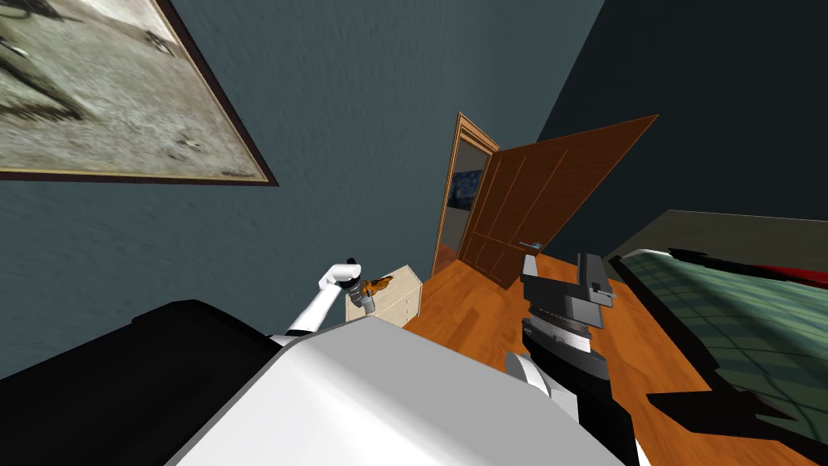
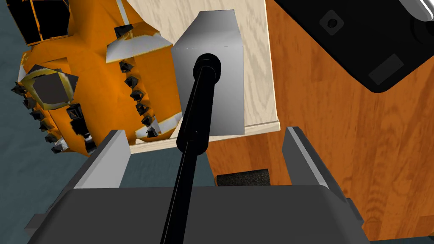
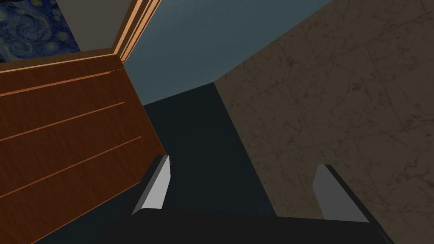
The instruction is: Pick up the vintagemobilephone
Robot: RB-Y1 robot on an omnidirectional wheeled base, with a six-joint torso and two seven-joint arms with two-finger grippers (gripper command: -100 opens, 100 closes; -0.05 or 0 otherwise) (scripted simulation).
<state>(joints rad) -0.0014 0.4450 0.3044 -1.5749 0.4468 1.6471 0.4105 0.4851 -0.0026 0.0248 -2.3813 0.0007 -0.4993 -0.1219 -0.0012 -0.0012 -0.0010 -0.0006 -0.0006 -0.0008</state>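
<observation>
Left wrist view: left hand (image 2: 203, 131) wide open, grey phone (image 2: 224, 101) with black antenna just past its fingers (image 2: 108, 159). Right hand (image 3: 243, 163) wide too.

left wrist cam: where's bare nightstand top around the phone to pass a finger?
Free: the nightstand top strip between the grey phone and the edge over the wood floor; another patch beyond the phone, beside the orange object. Crowded: phone's other side, the orange object close against it. The antenna runs between the fingers of the open left gripper.
</observation>
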